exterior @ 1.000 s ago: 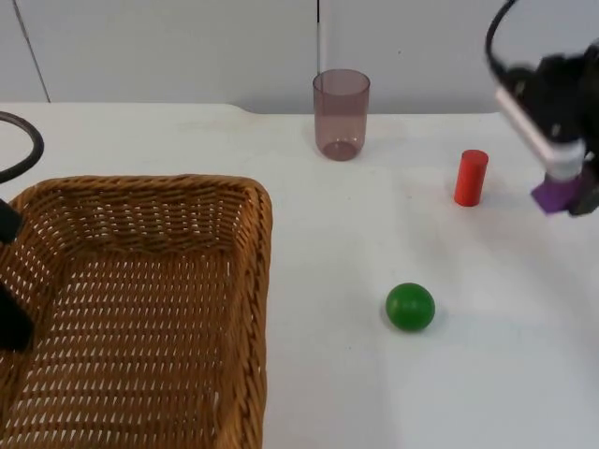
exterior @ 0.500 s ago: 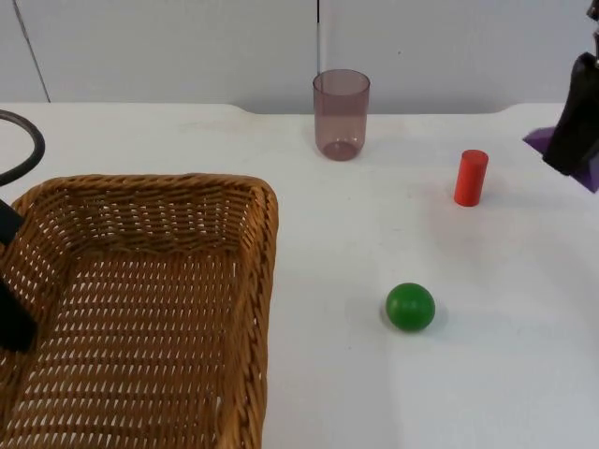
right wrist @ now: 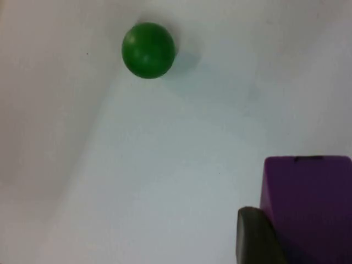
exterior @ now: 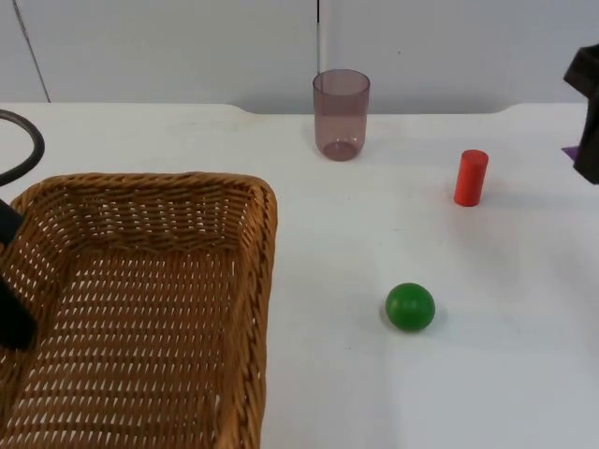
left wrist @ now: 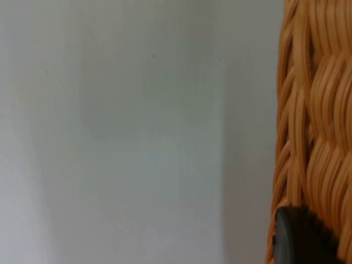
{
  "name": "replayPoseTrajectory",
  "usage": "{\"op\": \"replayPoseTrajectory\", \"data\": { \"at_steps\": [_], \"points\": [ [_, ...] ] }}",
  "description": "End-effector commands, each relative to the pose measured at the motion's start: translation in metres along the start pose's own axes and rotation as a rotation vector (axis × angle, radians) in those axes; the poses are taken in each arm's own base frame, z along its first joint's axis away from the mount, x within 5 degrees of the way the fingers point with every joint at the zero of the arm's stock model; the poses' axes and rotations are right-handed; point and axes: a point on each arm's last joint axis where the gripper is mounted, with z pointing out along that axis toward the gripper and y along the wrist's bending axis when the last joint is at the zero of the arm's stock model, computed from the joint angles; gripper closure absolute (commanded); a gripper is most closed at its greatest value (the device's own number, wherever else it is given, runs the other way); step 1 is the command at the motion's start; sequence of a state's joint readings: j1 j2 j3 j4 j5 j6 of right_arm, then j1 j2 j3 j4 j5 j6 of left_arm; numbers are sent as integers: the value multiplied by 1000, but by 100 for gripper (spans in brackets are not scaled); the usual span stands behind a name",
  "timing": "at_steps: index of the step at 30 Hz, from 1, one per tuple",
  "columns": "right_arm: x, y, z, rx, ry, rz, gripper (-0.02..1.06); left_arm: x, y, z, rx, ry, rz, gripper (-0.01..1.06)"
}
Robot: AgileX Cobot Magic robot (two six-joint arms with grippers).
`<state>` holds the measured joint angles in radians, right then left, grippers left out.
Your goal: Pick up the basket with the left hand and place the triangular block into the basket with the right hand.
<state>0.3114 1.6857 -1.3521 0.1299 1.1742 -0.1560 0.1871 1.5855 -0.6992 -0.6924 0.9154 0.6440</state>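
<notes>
The wicker basket [exterior: 140,309] takes up the near left of the white table [exterior: 374,393], and the left pincer [exterior: 11,313] is clamped on its left rim, one black fingertip [left wrist: 300,236] pressed against the woven wall in the left wrist view. The right pincer [exterior: 588,140] sits at the far right edge of the top view, closed on the purple triangular block [right wrist: 308,203], which the right wrist view shows held against a black fingertip [right wrist: 256,236] above the table. Between the arms a green ball [exterior: 410,307] lies on the table, with a red cylinder [exterior: 471,178] upright further back and a translucent cup [exterior: 341,114] near the grey wall [exterior: 187,47].
</notes>
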Motion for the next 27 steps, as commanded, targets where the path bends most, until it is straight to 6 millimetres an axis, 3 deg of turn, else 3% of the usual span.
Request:
{"op": "replayPoseTrajectory", "data": {
  "at_steps": [1,2,3,4,9,10,13,17,21,24,27],
  "points": [
    [-1,11,-5,0,-20,-21,105,-2,-5,0,31,-12,-11,105],
    [-2,19,-4,4,-26,-50,105,-2,-5,0,33,-14,-13,105],
    [-4,39,-2,3,-46,-115,105,-2,-5,0,33,-14,-13,105],
    [-4,39,-2,3,-46,-115,105,-2,-5,0,33,-14,-13,105],
    [-9,116,2,-43,-211,-330,105,-3,-5,0,36,-16,-16,105],
    [-9,116,2,-43,-211,-330,105,-3,-5,0,36,-16,-16,105],
    [-19,151,-8,-79,-345,-410,105,-3,-5,0,37,-17,-17,105],
    [-34,178,-11,-107,-372,-460,105,-3,-5,0,38,-18,-14,105],
    [-49,202,1,-127,-327,-497,105,-3,-5,0,38,-18,-14,105],
    [-63,229,27,-176,-304,-510,105,-3,-5,0,38,-18,-14,105],
    [-67,239,44,-176,-287,-526,105,-3,-5,0,38,-18,-14,105]
  ]
}}
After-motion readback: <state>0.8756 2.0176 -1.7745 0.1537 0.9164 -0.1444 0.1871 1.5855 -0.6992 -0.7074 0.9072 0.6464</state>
